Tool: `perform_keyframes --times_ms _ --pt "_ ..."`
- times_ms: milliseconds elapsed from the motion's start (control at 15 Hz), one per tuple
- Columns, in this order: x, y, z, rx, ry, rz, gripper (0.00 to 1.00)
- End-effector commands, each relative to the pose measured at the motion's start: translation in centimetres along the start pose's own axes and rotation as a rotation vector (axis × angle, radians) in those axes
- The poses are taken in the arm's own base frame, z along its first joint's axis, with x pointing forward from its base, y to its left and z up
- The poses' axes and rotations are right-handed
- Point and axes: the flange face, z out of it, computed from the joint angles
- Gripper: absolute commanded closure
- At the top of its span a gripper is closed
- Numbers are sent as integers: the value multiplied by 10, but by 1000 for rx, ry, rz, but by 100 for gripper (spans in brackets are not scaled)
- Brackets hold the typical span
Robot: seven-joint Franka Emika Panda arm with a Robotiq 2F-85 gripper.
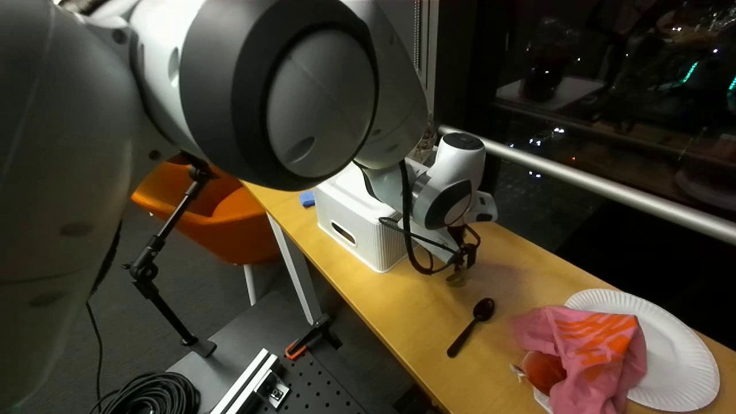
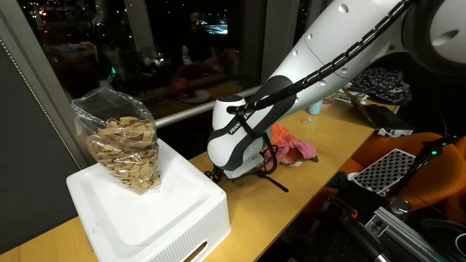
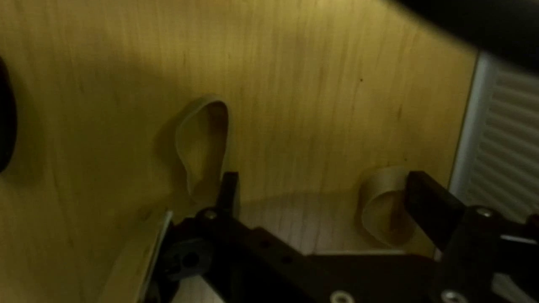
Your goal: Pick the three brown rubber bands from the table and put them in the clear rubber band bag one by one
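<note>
Two brown rubber bands lie on the table (image 3: 294,84) in the wrist view: a long loop, the left rubber band (image 3: 181,141), and a rounder right rubber band (image 3: 381,181). The third is hidden or out of view. My gripper (image 3: 322,173) stands open low over the wood with nothing gripped. Its left finger is beside the long loop's lower end; its right finger covers part of the rounder band, and contact cannot be told. The clear rubber band bag (image 2: 127,156), full of tan bands and open at the top, stands on the white box.
The white box (image 2: 182,203) is close to the gripper, its ribbed wall (image 3: 505,139) at the wrist view's right. A black spoon (image 1: 474,325) lies on the table, with a pink cloth (image 1: 604,351) and paper plate (image 1: 678,356) farther along. A rail (image 1: 575,172) runs along the window.
</note>
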Motion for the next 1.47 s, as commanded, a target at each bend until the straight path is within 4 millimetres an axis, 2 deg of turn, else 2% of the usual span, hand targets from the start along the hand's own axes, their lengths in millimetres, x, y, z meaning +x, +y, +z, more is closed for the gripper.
perform_keyframes --times_ms 0,200,267,333,533,1000,1400 --pt "12 -10 1 -24 11 -17 0" --pt "16 -16 -1 -22 19 -32 0" --pt "17 -17 -2 -22 21 -37 23" --pt "18 -17 -2 -23 23 -40 26" --pt "18 -20 -3 -21 29 -46 51" --pt "19 -15 -4 -28 37 -49 100" --pt "20 -14 -14 -32 51 -45 99"
